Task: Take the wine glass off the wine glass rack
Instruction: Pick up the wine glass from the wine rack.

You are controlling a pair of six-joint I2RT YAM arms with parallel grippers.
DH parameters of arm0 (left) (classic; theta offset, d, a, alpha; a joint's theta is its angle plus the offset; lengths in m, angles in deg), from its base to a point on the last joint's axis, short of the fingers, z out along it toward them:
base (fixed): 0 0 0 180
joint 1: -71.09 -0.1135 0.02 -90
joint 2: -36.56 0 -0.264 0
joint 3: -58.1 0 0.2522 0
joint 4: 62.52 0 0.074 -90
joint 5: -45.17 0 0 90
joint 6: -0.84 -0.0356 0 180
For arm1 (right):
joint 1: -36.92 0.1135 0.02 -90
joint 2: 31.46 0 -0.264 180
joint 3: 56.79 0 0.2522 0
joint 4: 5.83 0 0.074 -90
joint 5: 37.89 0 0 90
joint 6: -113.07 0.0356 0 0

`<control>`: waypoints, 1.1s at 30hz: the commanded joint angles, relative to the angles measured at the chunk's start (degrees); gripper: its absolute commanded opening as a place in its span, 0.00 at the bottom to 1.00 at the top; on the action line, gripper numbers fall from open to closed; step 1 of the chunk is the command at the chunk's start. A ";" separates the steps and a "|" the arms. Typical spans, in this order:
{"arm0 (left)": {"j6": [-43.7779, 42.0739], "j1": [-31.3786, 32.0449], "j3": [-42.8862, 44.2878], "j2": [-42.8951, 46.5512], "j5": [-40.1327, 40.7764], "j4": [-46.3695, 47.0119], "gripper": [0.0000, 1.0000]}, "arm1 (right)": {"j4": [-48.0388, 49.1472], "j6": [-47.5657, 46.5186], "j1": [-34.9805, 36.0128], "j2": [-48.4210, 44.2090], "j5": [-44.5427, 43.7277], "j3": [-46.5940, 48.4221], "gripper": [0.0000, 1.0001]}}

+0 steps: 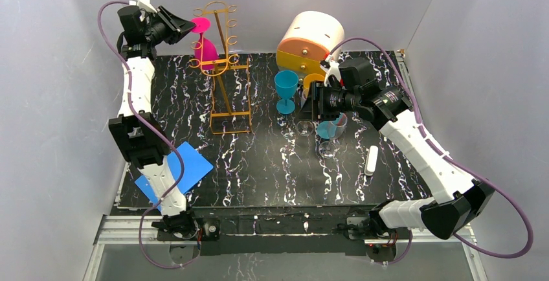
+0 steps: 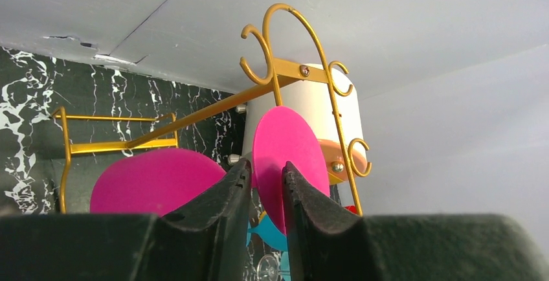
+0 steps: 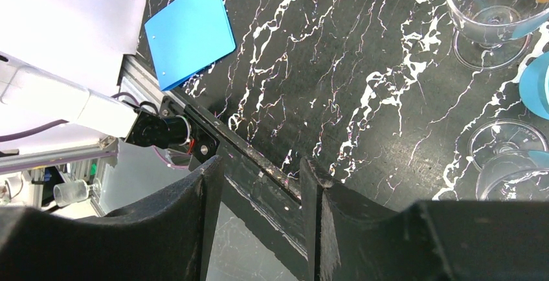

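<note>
While the wine glass hangs foot-up on the rack, I see left jaws narrow at its foot's edge, grip unconfirmed; right jaws parted, empty.

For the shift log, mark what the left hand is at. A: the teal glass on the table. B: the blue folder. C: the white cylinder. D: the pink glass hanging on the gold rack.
D: the left hand is raised at the wine glass rack, and the pink wine glass shows right between its fingers.
</note>
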 commanded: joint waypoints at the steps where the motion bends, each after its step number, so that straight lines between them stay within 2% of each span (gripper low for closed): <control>1: 1.61 -0.07 2.23 0.35 -1.73 -0.40 0.21 | 1.15 0.67 0.18 -1.96 0.12 -0.45 0.55; 3: 2.05 -0.07 2.05 0.25 -2.04 -0.42 0.18 | 1.10 0.67 0.24 -2.11 0.00 -0.59 0.55; 7: 2.55 -0.07 1.48 0.51 -2.50 -0.44 0.03 | 1.10 0.75 0.24 -2.47 -0.52 -0.74 0.55; 9: 2.89 -0.07 1.45 0.69 -2.51 -0.38 0.00 | 1.10 0.89 0.21 -2.79 -0.83 -0.84 0.55; 19: 6.31 -0.16 0.90 2.06 -2.76 2.36 0.00 | 1.28 1.41 0.24 -3.59 -1.47 -1.13 0.56; 26: 16.36 -0.36 -2.45 3.47 -2.27 13.21 0.00 | 1.28 1.63 0.25 -3.75 -1.69 -1.29 0.57; 33: 16.05 -0.88 -2.93 3.98 -0.24 11.03 0.00 | 1.32 1.66 0.17 -4.33 -2.52 -1.61 0.58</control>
